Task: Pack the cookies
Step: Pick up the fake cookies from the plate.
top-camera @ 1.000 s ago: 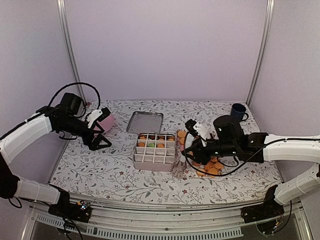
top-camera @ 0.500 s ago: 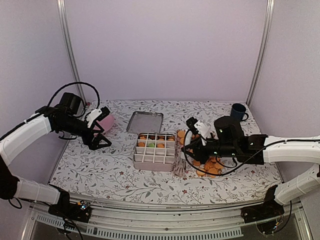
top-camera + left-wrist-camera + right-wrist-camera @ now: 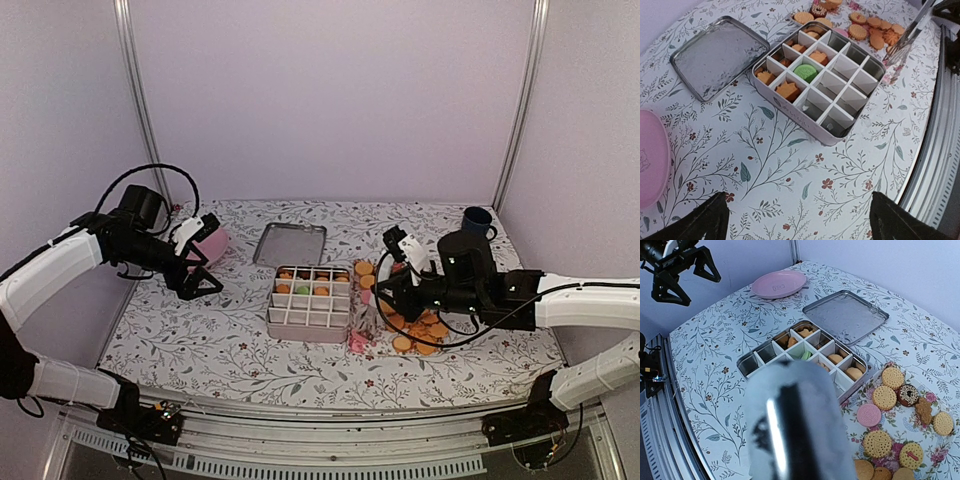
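Loose cookies (image 3: 420, 335) lie on a floral mat right of the divided tin (image 3: 308, 333); among them are golden rounds (image 3: 885, 397) and a pink one (image 3: 869, 415). Several tin cells hold orange cookies and one green cookie (image 3: 806, 72). My right gripper (image 3: 392, 285) is shut on metal tongs (image 3: 366, 318), which slant down to the tin's right corner. The tongs (image 3: 795, 425) cover the lower middle of the right wrist view and hide their own tips and my fingers. My left gripper (image 3: 200, 275) hangs open over bare cloth left of the tin, with nothing between its fingertips (image 3: 705, 220).
The tin's lid (image 3: 290, 243) lies behind the tin. A pink plate (image 3: 212, 243) sits at the back left beside my left arm. A blue mug (image 3: 478, 222) stands at the back right. The table's front rail (image 3: 940, 165) runs well in front of the tin.
My right arm has shifted a little right and back with the tongs, and its jaws have squeezed them tighter. The left arm has stayed put.
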Tool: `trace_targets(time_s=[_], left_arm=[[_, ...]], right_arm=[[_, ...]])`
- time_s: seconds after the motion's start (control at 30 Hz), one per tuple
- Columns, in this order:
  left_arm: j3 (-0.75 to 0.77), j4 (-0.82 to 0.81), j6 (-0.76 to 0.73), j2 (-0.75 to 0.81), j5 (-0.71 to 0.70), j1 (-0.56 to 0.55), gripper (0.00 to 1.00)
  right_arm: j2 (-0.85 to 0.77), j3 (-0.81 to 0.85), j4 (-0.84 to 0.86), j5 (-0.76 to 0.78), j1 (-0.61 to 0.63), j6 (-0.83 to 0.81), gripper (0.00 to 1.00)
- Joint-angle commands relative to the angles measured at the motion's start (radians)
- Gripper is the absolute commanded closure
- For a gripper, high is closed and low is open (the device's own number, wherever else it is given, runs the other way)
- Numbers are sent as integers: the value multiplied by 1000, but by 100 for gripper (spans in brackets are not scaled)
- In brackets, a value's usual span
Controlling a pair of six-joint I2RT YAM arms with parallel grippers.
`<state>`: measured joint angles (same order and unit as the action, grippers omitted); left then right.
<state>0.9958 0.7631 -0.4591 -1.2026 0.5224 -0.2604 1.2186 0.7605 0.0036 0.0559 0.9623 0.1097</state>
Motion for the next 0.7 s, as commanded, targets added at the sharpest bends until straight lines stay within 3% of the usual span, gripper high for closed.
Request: trace_targets(time_s=[0.0,0.37,0.43,0.57,0.67], left_arm=[[6,-1,3,20,2,9,2],[14,-2,4,18,4,10,3],[12,0,5,18,5,9,3],[9,1,5,17,-3,9,3],[6,0,5,17,-9,10,3]], right_arm=[[-9,-14,28,28,5,-1,100],[16,-18,64,-24,5,11,88],[19,-17,60,-11,5,9,89],[6,-27,64,36,5,7,100],[-15,-40,81,63,6,13,100]])
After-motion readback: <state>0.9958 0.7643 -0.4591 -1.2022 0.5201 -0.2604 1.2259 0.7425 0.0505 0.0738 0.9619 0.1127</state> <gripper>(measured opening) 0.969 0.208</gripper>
